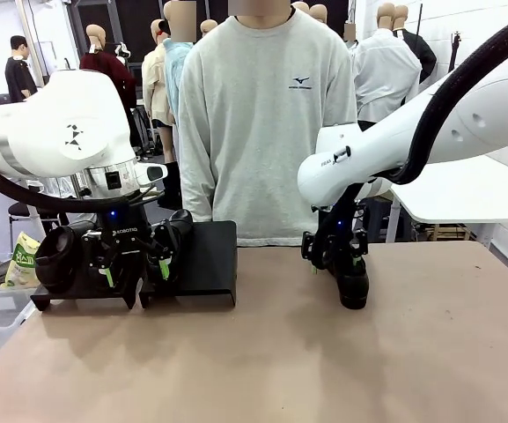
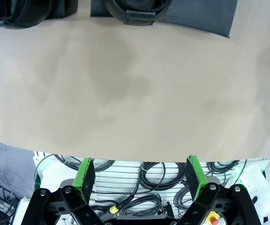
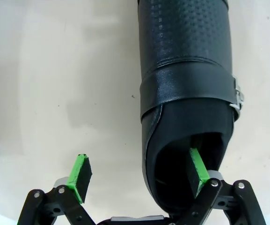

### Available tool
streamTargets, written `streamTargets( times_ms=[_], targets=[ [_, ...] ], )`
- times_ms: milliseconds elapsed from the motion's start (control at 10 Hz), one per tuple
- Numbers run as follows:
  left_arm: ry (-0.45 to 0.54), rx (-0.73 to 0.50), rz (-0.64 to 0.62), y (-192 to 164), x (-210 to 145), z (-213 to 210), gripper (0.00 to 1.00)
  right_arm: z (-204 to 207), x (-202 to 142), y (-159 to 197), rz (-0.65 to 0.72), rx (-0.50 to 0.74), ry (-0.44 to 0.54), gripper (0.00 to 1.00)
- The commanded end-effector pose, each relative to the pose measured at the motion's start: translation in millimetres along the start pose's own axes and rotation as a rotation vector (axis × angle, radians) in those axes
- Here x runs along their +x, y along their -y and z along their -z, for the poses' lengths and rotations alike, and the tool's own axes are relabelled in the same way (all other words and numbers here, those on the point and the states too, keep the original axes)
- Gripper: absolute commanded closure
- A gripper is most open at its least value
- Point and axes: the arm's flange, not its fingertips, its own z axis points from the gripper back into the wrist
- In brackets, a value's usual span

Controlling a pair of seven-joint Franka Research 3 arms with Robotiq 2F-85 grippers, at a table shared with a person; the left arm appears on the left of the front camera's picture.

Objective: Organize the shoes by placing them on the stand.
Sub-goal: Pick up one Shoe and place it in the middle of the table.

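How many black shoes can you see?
4. Three shoes sit on the black stand: one at its left end, one under the left gripper, one near its middle. A fourth shoe lies on the table under the right gripper. More may be hidden behind the arms.

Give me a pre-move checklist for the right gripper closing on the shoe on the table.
1. Right gripper jaws open: ok.
2. One finger inside the shoe opening, the other finger outside its side wall: ok.
3. Shoe resting flat on the table: ok in the front view.
4. Left gripper open, holding nothing: ok.
5. Free space on the stand beside the shoes already there: ok, its right part looks bare.
6. Person's hands away from the table: cannot tell, they are hidden.
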Motion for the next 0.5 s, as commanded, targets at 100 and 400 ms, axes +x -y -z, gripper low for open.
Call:
streamTargets(
  times_ms=[100, 400],
  targets=[
    [0.003, 0.004, 0.008, -0.5, 0.1, -0.1, 0.0, 3.3, 8.5, -5.7, 0.029, -0.041, 0.026, 0.25],
    [0.003, 0.004, 0.008, -0.5, 0.1, -0.1, 0.0, 2.7, 8.5, -5.6, 0.045, -0.032, 0.016, 0.77]
  ],
)
